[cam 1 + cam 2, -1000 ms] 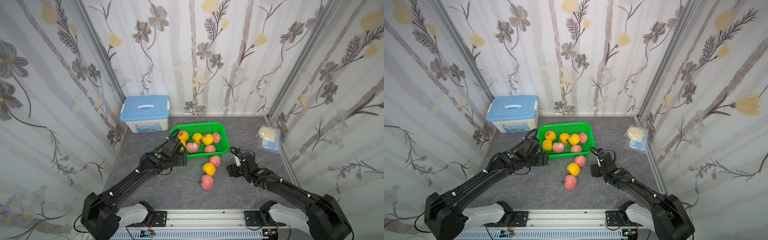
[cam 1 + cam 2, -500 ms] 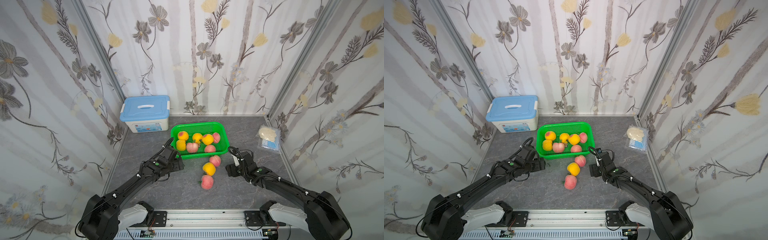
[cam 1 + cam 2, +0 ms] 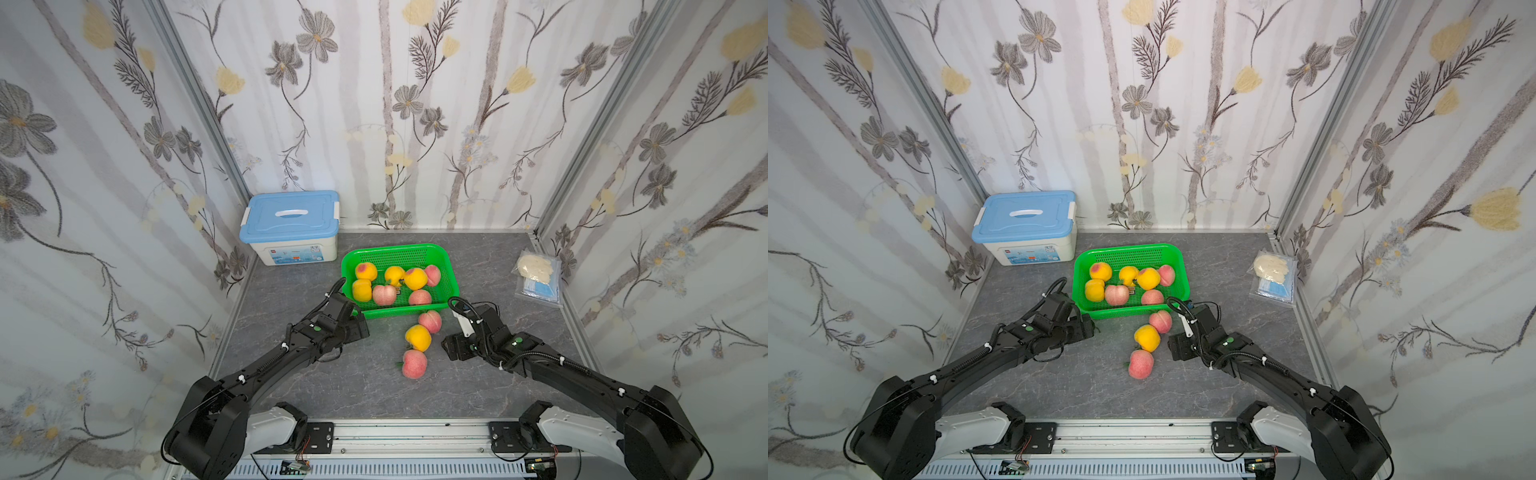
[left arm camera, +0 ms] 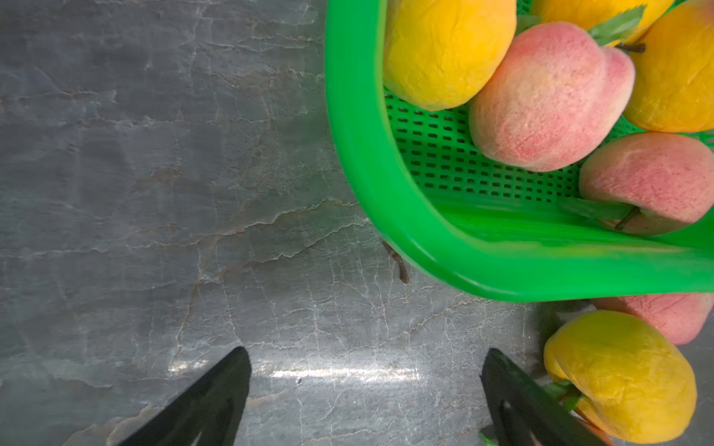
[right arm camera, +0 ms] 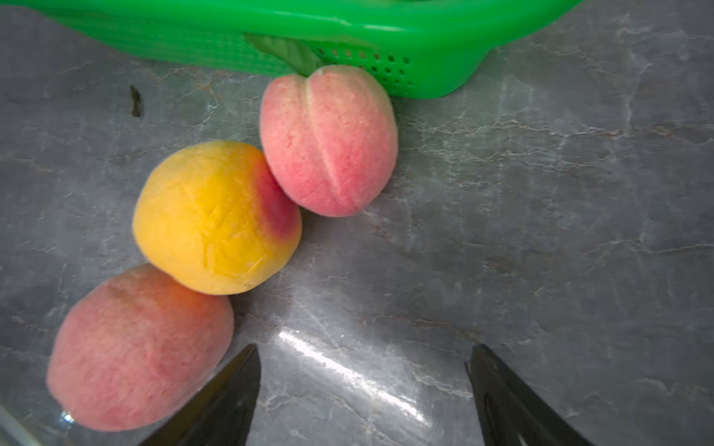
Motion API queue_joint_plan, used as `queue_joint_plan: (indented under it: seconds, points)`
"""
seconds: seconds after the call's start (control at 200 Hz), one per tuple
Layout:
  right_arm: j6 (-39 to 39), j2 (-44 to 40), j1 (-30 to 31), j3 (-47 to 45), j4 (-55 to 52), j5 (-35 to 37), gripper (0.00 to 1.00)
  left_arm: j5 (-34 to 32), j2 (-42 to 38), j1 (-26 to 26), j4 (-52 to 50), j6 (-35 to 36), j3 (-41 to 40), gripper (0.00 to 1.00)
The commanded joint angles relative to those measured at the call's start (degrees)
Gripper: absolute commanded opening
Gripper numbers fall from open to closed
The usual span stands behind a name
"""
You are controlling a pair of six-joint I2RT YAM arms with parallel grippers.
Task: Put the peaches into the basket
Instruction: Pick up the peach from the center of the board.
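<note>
Seven fuzzy peaches (image 3: 384, 295) lie in the green basket (image 3: 395, 248), three on the grey table (image 3: 291, 374) beside it.
Left gripper (image 4: 365, 359) spread wide and empty by the basket's corner; right gripper (image 5: 363, 355) likewise empty. Ahead of it, a touching row: pink peach (image 5: 328, 143) against the basket, blushed yellow peach (image 5: 216, 216), second pink peach (image 5: 139, 347) nearest its finger.

Table (image 3: 478, 257): grey marble-look top. On it: basket (image 3: 395, 249) back-centre, box (image 3: 291, 232) back-left, clear bag (image 3: 538, 276) at right edge. Loose in front of basket, in a touching row: pink peach (image 3: 430, 321) at the basket wall, yellow peach (image 3: 418, 337), second pink peach (image 3: 414, 363) nearest the robot. Small brown stem bit (image 4: 398, 262) beside a basket corner.
</note>
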Motion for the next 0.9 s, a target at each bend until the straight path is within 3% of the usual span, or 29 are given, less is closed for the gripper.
queue_joint_plan:
  seconds: [0.0, 0.225, 0.639, 0.894]
  points:
    - [4.99, -2.29, 2.83, 0.39, -3.31, -1.98, 0.86, -0.1, 0.16, 0.07, 1.46, -0.64, 0.01, 0.96]
    - [9.97, -2.76, 10.33, 3.15, -5.64, -1.39, 0.86, 0.32, 2.46, 0.02, 0.68, 0.21, 1.34, 0.96]
    - [17.26, 6.44, 24.11, 12.68, -10.65, 13.07, 0.86, 1.28, 3.61, 0.02, 0.27, 2.91, 2.62, 0.96]
    - [19.24, 12.64, 27.43, 15.96, -10.68, 16.72, 0.86, 2.35, 3.34, 0.07, 1.84, 2.34, 1.37, 0.96]
